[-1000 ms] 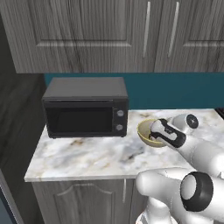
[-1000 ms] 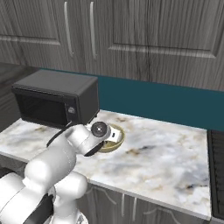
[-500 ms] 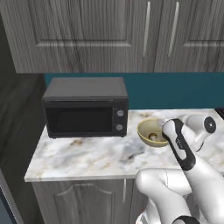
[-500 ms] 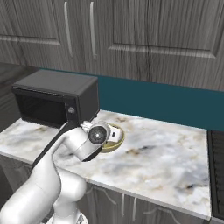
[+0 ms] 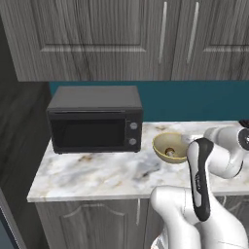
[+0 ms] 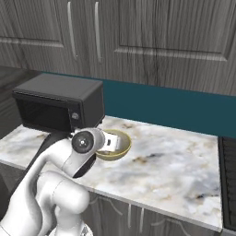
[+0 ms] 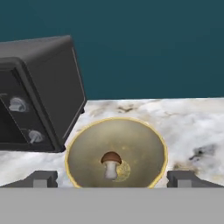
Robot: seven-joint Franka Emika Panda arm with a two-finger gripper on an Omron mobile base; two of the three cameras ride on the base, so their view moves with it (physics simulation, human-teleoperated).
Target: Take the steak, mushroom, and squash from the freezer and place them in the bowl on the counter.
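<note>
between the 2 small dark finger tips of the white arm's two-finger gripper, straight ahead of the jaws, sits the round yellowish-tan bowl with its brighter yellow rim, and the tiny mushroom with a tan-brown cap and pale stem stands upright at the bottom of it. the jaws are spread wide and hold nothing; 1 tip shows at each lower corner of the hand view, with the bowl's full width fitting between them. the mushroom lies on the midline between the tips and touches neither.

to the left of the jaws, just beside the bowl, is the dark grey box-shaped microwave with 2 small knobs on its front. under the bowl and spreading off to the right of the jaws is the white-and-grey marbled stone counter with brown flecks. beyond the bowl, past the counter's back edge, rises the flat teal wall.

from the left base view the bowl sits right of the microwave, and the mushroom shows as a small brown spot inside. from the right base view the arm's wrist covers part of the bowl. grey wood-grain wall cabinets hang above.
</note>
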